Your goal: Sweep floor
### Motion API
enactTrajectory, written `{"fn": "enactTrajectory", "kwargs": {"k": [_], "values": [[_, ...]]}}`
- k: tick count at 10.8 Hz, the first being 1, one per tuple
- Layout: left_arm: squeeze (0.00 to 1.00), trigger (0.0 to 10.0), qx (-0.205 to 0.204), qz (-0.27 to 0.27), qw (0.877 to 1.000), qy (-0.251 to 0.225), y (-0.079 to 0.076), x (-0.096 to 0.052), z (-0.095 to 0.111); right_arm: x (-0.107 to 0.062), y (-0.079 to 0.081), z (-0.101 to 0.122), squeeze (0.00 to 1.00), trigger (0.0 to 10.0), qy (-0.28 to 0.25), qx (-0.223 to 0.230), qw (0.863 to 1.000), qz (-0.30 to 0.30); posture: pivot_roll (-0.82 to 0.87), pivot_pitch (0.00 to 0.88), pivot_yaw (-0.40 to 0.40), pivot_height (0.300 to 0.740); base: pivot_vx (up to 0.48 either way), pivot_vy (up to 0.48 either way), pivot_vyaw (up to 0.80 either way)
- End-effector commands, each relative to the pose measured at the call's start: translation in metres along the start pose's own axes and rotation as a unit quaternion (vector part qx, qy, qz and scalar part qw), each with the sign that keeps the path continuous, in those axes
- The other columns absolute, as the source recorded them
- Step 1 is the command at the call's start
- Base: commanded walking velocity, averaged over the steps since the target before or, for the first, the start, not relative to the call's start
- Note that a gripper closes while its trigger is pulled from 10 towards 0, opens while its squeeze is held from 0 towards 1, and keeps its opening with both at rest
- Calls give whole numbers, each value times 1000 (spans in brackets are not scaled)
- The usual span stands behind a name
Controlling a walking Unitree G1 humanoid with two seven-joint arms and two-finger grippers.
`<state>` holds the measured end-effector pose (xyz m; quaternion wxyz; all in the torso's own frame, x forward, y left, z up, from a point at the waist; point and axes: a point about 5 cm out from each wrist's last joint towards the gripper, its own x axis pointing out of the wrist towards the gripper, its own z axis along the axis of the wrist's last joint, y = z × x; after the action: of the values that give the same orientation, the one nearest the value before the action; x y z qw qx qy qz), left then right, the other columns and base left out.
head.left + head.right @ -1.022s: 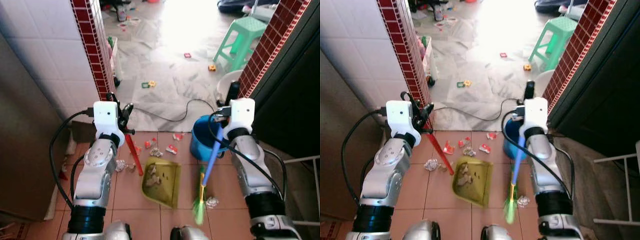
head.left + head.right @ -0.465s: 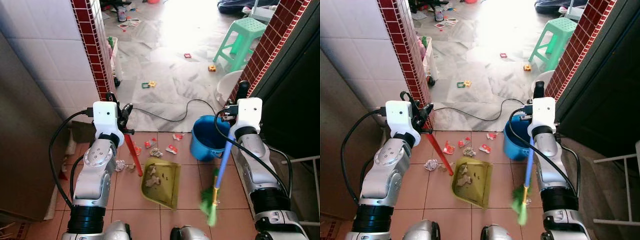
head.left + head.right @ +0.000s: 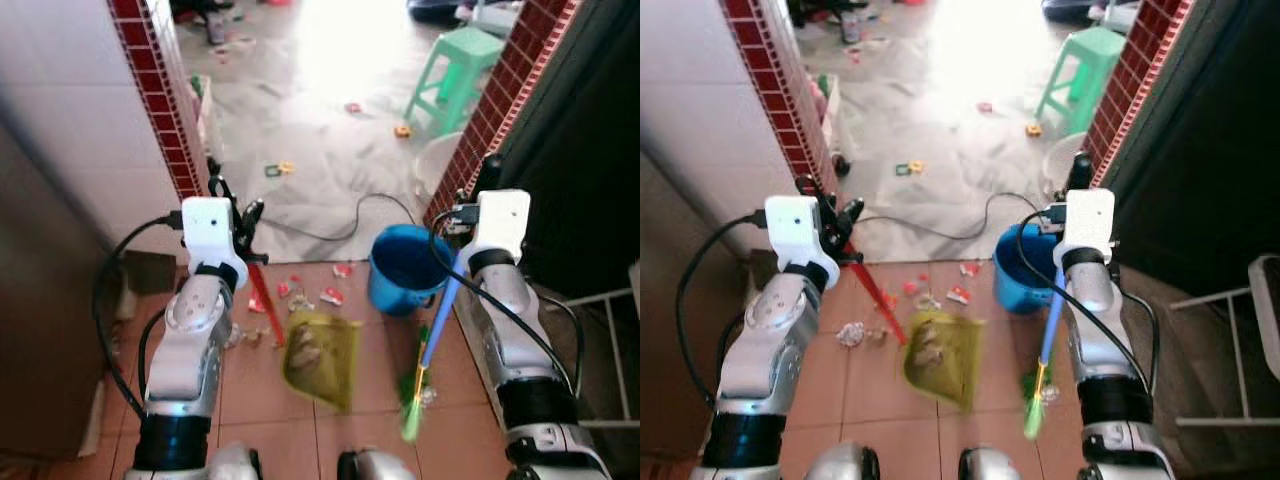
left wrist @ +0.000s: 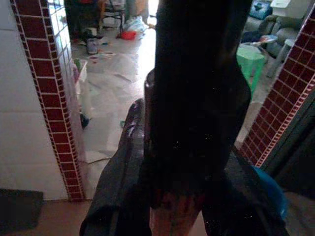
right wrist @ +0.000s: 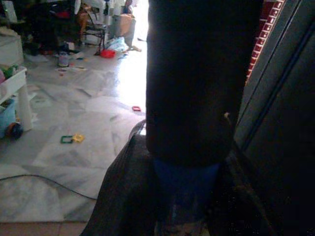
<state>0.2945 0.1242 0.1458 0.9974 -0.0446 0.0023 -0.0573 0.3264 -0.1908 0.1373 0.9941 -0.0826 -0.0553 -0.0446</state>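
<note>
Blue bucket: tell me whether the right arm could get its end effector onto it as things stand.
Probably not yet. The right end effector is shut on the broom, so it isn't free. The blue bucket does stand close beside that arm, with nothing between them.

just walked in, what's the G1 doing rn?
Sweeping. The left gripper is shut on the red handle of a yellow-green dustpan with scraps in it. The right gripper is shut on the blue broom, green bristles on the tiles beside the pan. Litter lies beyond it, near a blue bucket.
</note>
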Motion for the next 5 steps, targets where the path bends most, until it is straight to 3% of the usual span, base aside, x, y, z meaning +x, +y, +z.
{"fn": "enactTrajectory", "kwargs": {"k": [1, 3, 5], "values": [[0, 10000, -2, -4, 999, -34, -1, -2, 16, 1, 1, 13, 0, 10000, -32, 2, 999, 2, 19, 23, -28, 740, 0, 0, 0], [0, 10000, 3, 17, 997, -71, 6, -5, 37, 0, -1, 23, 0, 10000, -52, 5, 999, -10, 17, 19, -32, 740, 0, 0, 0], [0, 10000, 6, 27, 993, -114, 14, -6, 61, -7, -10, 44, 0, 10000, -93, -32, 994, -43, 22, 5, -34, 740, 0, 0, 0]]}}
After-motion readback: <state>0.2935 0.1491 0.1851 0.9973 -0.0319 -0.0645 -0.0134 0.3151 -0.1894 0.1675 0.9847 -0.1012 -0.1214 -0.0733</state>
